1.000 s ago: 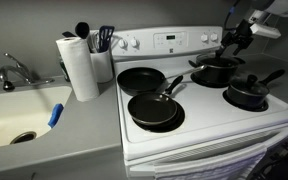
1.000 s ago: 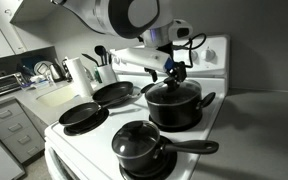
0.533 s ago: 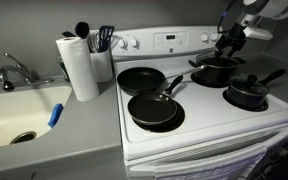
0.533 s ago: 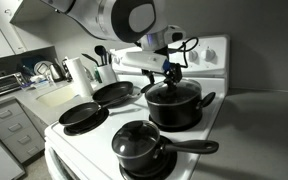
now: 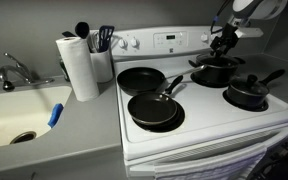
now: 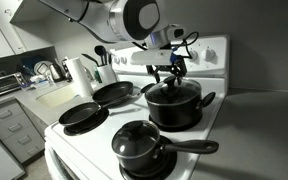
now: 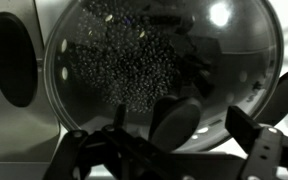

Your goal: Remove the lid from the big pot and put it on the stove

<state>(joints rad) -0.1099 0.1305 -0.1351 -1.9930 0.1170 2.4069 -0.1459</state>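
On the stove, past the front saucepan, the pot stands on a rear burner. The round lid lies flat on it, knob pointing straight up, glass beaded with droplets. The pincer hangs just above the knob, fingers spread wide to either side. Behind rises the back panel.

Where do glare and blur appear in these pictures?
Wrist view: a bright glare spot at the upper right of the lid, and the near fingers are out of focus. Both exterior views: the stove is evenly lit, without strong glare.
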